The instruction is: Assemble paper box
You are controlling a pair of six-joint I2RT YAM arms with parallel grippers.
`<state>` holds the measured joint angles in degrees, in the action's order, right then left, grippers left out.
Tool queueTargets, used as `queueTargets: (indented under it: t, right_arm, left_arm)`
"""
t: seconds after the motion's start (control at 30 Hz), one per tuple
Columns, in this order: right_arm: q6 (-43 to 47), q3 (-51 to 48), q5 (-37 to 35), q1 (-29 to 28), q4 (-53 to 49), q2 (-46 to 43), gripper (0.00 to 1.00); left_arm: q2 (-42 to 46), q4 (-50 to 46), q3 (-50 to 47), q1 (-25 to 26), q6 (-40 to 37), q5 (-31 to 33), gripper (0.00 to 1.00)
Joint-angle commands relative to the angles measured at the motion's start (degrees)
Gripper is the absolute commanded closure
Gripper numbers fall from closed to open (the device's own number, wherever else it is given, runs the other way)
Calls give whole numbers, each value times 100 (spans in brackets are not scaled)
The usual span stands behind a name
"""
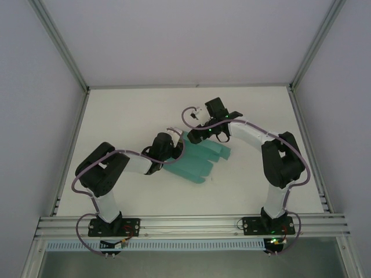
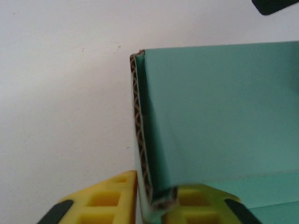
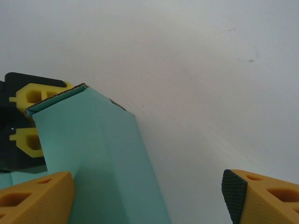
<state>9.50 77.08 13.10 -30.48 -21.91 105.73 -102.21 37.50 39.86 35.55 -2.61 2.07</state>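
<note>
We judge the assembly to be in an early stage. The paper box is not a box yet: from above it reads as a mostly open teal die-cut sheet lying around the middle of the table, a little toward the far edge, with several flaps spread out flat toward the right edge.

One fold has been started. In the left wrist view a panel of the paper box stands up from the sheet, showing its brown corrugated edge, and the left fingers stand slightly open around that raised panel, one yellow pad to each side.

The right fingers are spread wide and grip nothing. One of them sits at the teal card, the other well apart over bare table. In the same view the left fingers show at the far end of that lifted panel.

As far as we can see, what is left is nearly everything:
- raising the other walls
- folding in the flaps that lie flat
- tucking them so the shape holds

We cannot tell whether any tab is locked yet.
</note>
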Motion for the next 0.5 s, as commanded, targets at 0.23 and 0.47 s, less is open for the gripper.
queueTargets:
  t: [0.23, 0.47]
  right_arm:
    - [188, -53, -99, -46, -406, 366, 18]
    - [197, -70, -71, -46, -464, 396, 18]
  left_arm:
    - [-373, 563, 223, 40, 278, 404, 77]
    - [-497, 632, 430, 31, 576, 467, 70]
